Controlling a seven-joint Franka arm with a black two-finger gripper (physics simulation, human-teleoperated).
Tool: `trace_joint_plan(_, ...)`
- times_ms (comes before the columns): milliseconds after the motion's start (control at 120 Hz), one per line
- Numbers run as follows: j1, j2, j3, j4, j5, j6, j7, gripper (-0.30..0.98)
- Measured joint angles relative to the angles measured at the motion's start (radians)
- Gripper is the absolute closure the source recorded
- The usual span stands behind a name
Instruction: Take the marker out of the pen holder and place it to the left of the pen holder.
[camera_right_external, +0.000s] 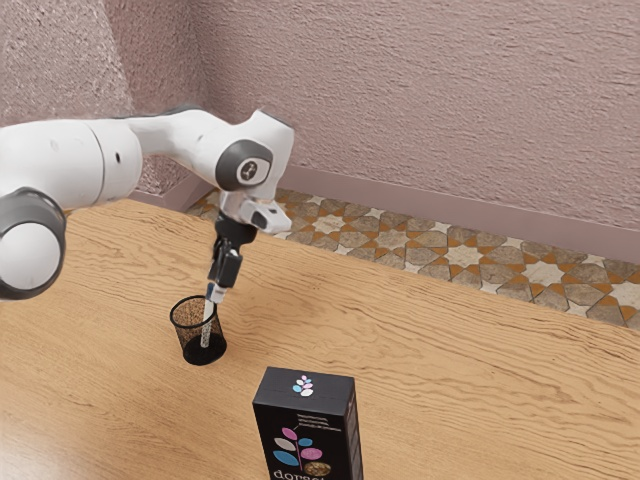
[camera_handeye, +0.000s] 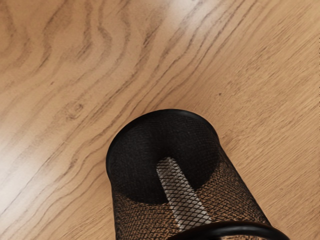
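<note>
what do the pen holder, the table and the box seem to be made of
Pen holder: black wire mesh, probably coated metal; see-through weave, glossy rim. Table: wood or wood-look laminate, satin sheen over flowing grain. Box: likely printed cardboard, crisp folded edges.

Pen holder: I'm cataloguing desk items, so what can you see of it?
The pen holder is a round, open-topped black mesh cup, apparently wire, with a thicker rim and dark base. It stands upright on the wood-grain table. The whitish marker is inside; my gripper is at the rim, whether touching it I can't tell.
</note>
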Motion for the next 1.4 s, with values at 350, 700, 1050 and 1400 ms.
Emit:
trace_joint_plan(350, 0.000, 0.006, 0.032, -0.001, -0.020, 0.050, 0.023, 0.33)
trace_joint_plan(700, 0.001, -0.017, 0.061, -0.001, -0.019, -0.021, 0.036, 0.49)
trace_joint_plan(1050, 0.001, -0.016, 0.067, -0.003, 0.001, -0.071, 0.042, 0.68)
trace_joint_plan(1400, 0.003, -0.201, 0.058, -0.103, 0.006, -0.087, 0.039, 0.78)
